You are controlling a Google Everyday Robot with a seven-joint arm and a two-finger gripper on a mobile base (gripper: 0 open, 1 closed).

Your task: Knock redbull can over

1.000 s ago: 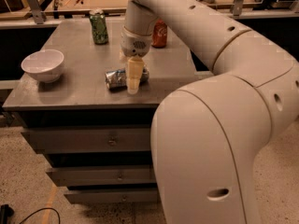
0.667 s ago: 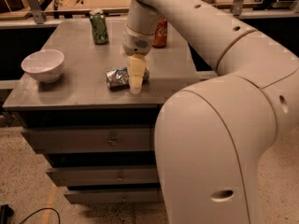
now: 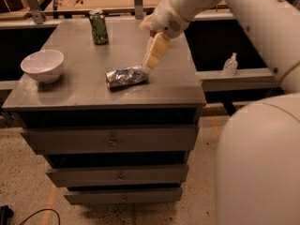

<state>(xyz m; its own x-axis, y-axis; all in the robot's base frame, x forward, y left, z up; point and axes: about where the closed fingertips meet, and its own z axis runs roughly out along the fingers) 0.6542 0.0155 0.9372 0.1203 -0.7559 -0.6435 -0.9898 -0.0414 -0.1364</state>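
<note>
Since the slim silver-and-blue redbull can [image 3: 125, 76] already lies on its side near the front of the grey metal cabinet top [image 3: 70, 90] — the cream two-finger gripper [image 3: 149, 65] poised at its right end, fingers wide open — the knock looks done, with only a withdrawal left.

The white arm [image 3: 243, 8] reaches in from the upper right, across the top of the view. Its wrist [image 3: 169, 18] bends downward and to the left. The cream-coloured tool [image 3: 149, 65] slants down from it, its tip low over the right-middle part of the desk [image 3: 84, 90].
</note>
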